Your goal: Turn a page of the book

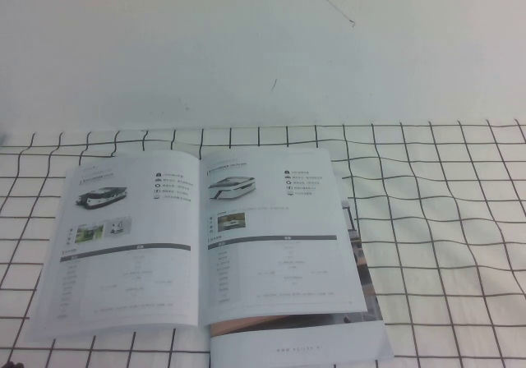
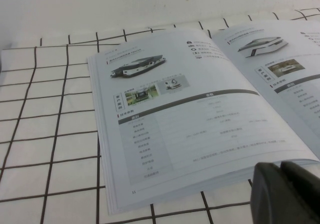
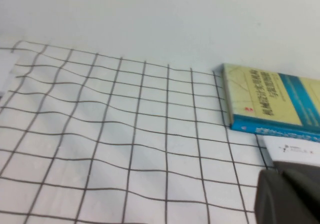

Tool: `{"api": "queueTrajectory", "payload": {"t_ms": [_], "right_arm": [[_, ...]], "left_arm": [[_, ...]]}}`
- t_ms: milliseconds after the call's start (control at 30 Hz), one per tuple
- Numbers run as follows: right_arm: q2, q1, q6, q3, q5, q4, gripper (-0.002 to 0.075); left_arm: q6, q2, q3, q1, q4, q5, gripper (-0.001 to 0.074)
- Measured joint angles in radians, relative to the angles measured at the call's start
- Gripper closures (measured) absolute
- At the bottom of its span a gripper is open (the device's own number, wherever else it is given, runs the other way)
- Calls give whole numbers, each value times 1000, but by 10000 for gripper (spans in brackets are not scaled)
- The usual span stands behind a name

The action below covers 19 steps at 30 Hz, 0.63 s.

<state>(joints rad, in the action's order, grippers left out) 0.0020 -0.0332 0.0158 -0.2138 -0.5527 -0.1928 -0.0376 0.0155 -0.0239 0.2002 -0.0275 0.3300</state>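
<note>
The book (image 1: 201, 236) is a thin white brochure lying open and flat on the gridded cloth. Its left-hand page (image 1: 123, 245) shows a dark device photo, small pictures and a grey-headed table. The right-hand page (image 1: 275, 236) shows a lighter device and a table. Both pages lie flat. The book also fills the left wrist view (image 2: 190, 114). My left gripper (image 2: 281, 176) is shut and empty, raised near the book's front edge, apart from the paper. My right gripper (image 3: 281, 179) is shut and empty over the cloth, away from the book. Neither gripper shows in the high view.
A plain white sheet with a brownish photo strip (image 1: 312, 343) sticks out under the book's right and front sides. In the right wrist view a blue and yellow book (image 3: 272, 104) and a white card (image 3: 292, 149) lie on the cloth (image 3: 125, 134). A white wall (image 1: 263, 48) stands behind.
</note>
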Motion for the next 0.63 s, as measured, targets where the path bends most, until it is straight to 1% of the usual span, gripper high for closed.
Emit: {"api": "queueTrajectory", "payload": {"t_ms": [100,167,267,400,633], "right_arm": [[-14,95,33,95,102,34,726],[-15,118,49,162,173,43,726],[-15,116,69,232,232,53,726],[-15,104,81,242,201,80,726],[-15,103,85,242,201,198,726]], "left_arm": [[0,0,0,0,0,0,738],[0,0,0,0,2,0,738],[0,0,0,0,2,2,738],[0,0,0,0,2,2,737],[0,0,0,0,2,2,738]]}}
